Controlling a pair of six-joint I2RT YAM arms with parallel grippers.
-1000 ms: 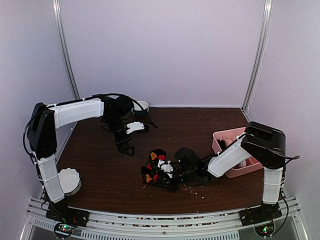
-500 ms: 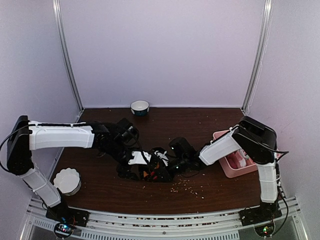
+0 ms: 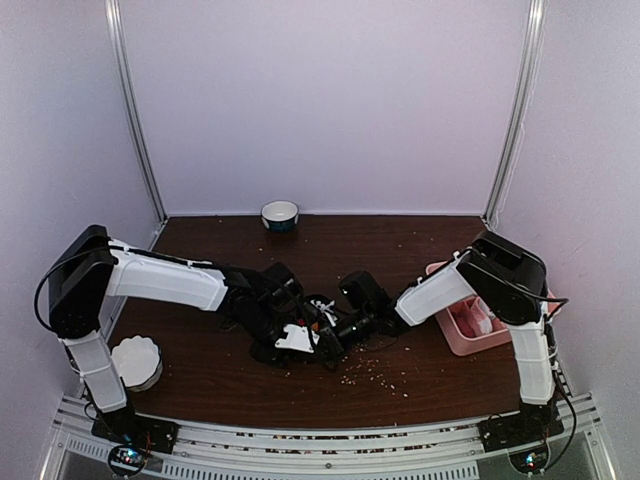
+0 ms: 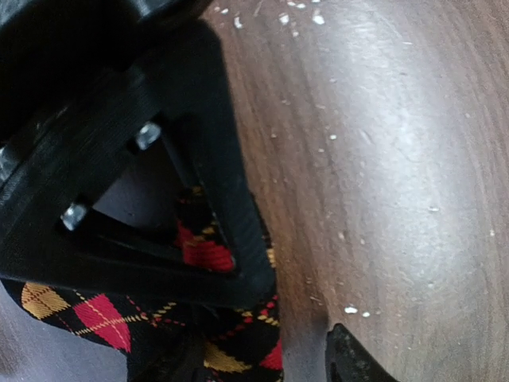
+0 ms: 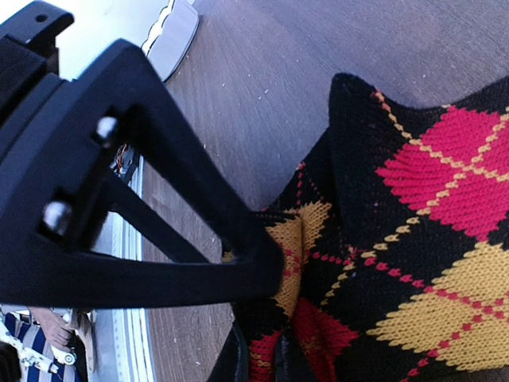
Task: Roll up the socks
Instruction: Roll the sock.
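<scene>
The black argyle sock (image 3: 320,320) lies bunched at the middle of the table, mostly hidden between my two grippers. My right gripper (image 3: 336,328) is shut on it. In the right wrist view the gripper (image 5: 262,326) pinches a fold of the sock (image 5: 413,239). My left gripper (image 3: 298,338) is low at the sock's left side. In the left wrist view this gripper (image 4: 302,318) is open, one finger lying over the sock (image 4: 87,306) and the other fingertip apart over bare wood. The purple-magenta striped sock is out of view.
A pink basket (image 3: 446,318) stands at the right by the right arm. A small bowl (image 3: 280,214) sits at the back wall. A white fluted dish (image 3: 135,362) is at the near left. Crumbs (image 3: 375,372) dot the wood near the sock.
My left arm has swung from the back left down to the middle and reached the sock. My right gripper has carried the sock slightly back.
</scene>
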